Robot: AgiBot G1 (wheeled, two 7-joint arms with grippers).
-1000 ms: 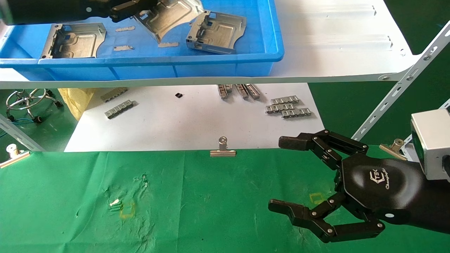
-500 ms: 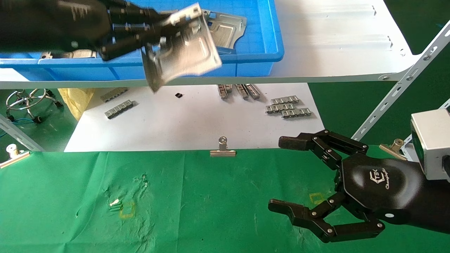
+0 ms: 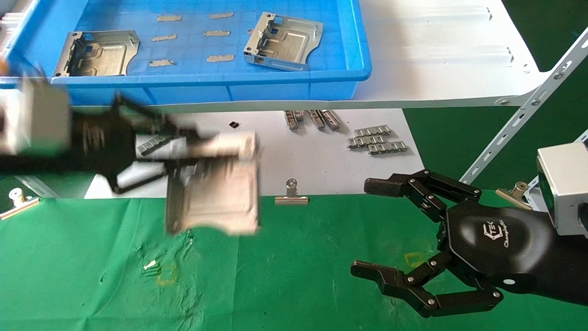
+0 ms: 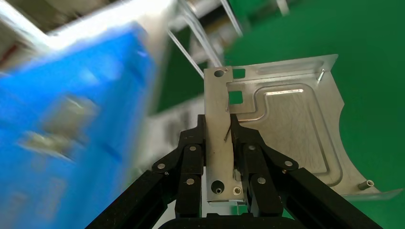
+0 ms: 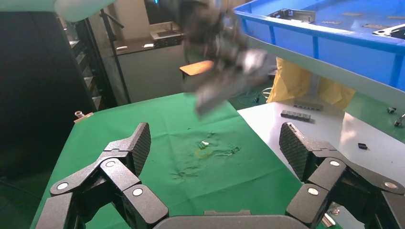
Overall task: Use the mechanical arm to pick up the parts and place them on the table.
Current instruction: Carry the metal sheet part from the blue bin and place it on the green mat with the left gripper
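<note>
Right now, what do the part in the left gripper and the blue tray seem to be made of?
The part held by the left gripper looks like thin stamped sheet metal: matte silver, embossed ridges, punched holes. The blue tray is probably moulded plastic: uniform colour, rounded rim, gridded floor.

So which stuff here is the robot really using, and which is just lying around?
Using:
left gripper, shut on one part
two parts in the blue bin
green table

Just lying around:
right gripper, open, parked
ridged strips
clip
</note>
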